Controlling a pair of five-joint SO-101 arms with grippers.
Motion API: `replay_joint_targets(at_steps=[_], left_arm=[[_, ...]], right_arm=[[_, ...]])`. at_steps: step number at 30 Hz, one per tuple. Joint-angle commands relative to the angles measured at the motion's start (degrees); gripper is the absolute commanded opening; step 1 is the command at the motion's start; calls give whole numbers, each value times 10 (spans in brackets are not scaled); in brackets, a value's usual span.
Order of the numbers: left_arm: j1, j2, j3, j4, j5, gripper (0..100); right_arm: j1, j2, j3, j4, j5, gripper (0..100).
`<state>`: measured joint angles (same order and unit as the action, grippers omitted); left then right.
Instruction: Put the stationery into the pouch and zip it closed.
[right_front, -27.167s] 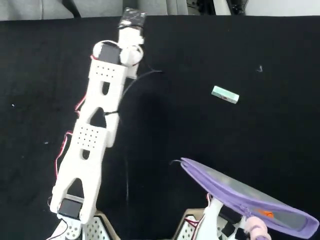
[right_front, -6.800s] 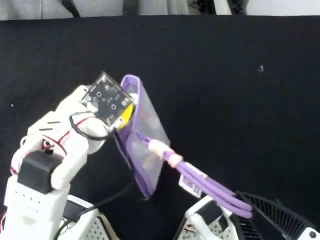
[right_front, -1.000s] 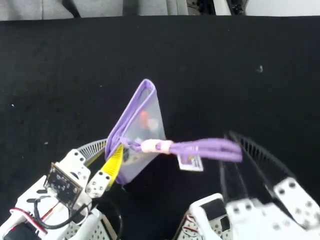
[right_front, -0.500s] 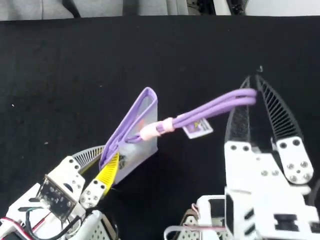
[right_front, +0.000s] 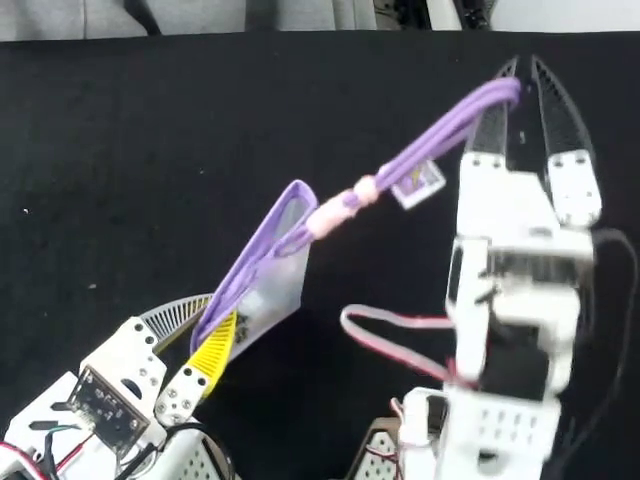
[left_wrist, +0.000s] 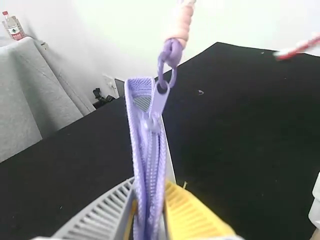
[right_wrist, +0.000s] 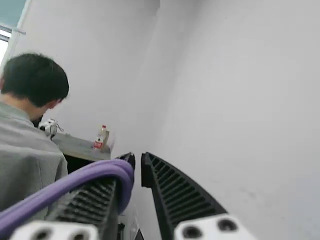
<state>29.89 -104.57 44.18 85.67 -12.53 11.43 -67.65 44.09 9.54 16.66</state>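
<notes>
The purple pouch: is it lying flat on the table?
No, the purple pouch is tilted up off the table, one end clamped in the left gripper, its strap held by the right gripper.

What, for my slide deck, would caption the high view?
Left gripper clamps the purple pouch; right gripper holds its strap taut.

The left gripper (right_front: 222, 308) sits low, its gray and yellow fingers clamped on the pouch (right_front: 270, 290) edge between them. The right arm (right_front: 515, 260) stretches forward, and the right gripper (right_front: 524, 66) has the strap (right_front: 445, 130) looped over one finger.
</notes>
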Motion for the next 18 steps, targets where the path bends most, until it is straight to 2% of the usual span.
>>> replay_joint_targets(at_steps=[1, 18], left_arm=[[0, -3, -17, 12, 1, 28], [0, -3, -16, 13, 2, 28]], right_arm=[[66, 124, -65, -36, 6, 11], [182, 465, -277, -33, 5, 11]])
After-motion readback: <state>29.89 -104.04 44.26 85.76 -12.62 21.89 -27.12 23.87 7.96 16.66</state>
